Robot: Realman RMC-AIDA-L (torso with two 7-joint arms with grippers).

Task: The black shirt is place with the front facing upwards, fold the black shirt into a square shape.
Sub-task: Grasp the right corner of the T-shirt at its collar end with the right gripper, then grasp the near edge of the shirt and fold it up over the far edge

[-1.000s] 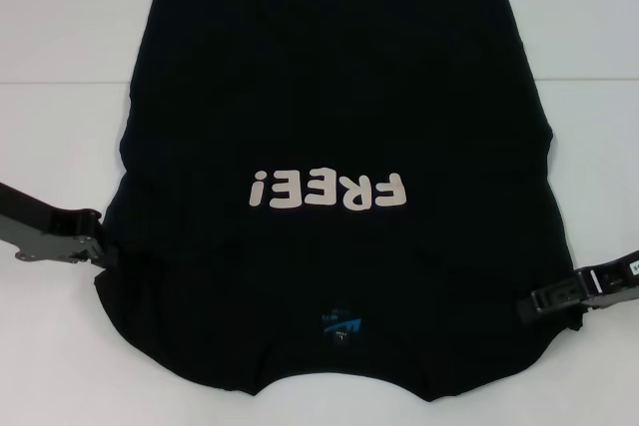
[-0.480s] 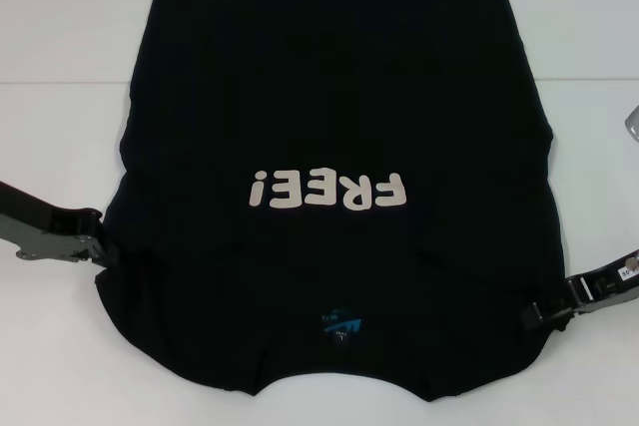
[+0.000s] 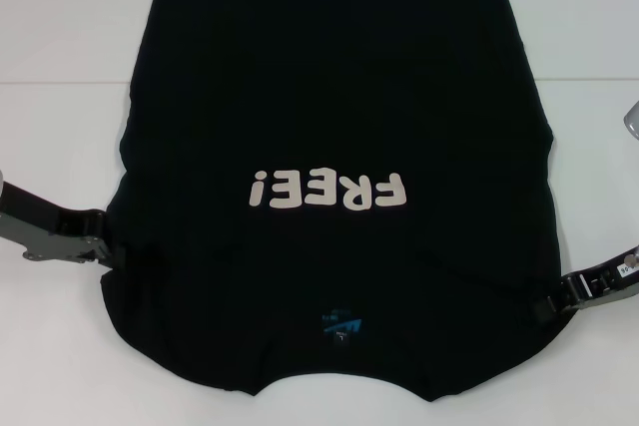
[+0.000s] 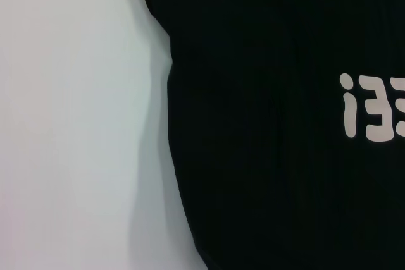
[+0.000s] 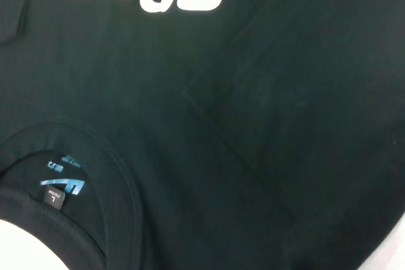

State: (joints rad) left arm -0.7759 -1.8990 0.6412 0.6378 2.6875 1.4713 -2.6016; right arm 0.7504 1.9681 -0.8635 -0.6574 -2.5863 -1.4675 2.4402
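**Sleeves tucked in, big folds still to do**

You see the black shirt (image 3: 334, 157) lying flat on the white table (image 3: 60, 77), front side up. It fills the middle of the head view. The collar and the small blue neck label (image 3: 339, 325) sit at 6 o'clock, near the robot, and the hem is far off at 12 o'clock. The white "FREE!" letters (image 3: 329, 190) read upside down to you.

The left gripper (image 3: 100, 246) is at 9 o'clock, right at the shirt's edge. The right gripper (image 3: 551, 304) is at about 4 o'clock, touching the other edge. The left fingers are shut and the right ones are closing, but you cannot tell if they are holding cloth — black tips against black shirt hide it.

No sleeves stick out at the sides, and a fold line shows near the collar, so the sleeves look tucked in. The body is still long, not square — it needs folding from hem to collar.
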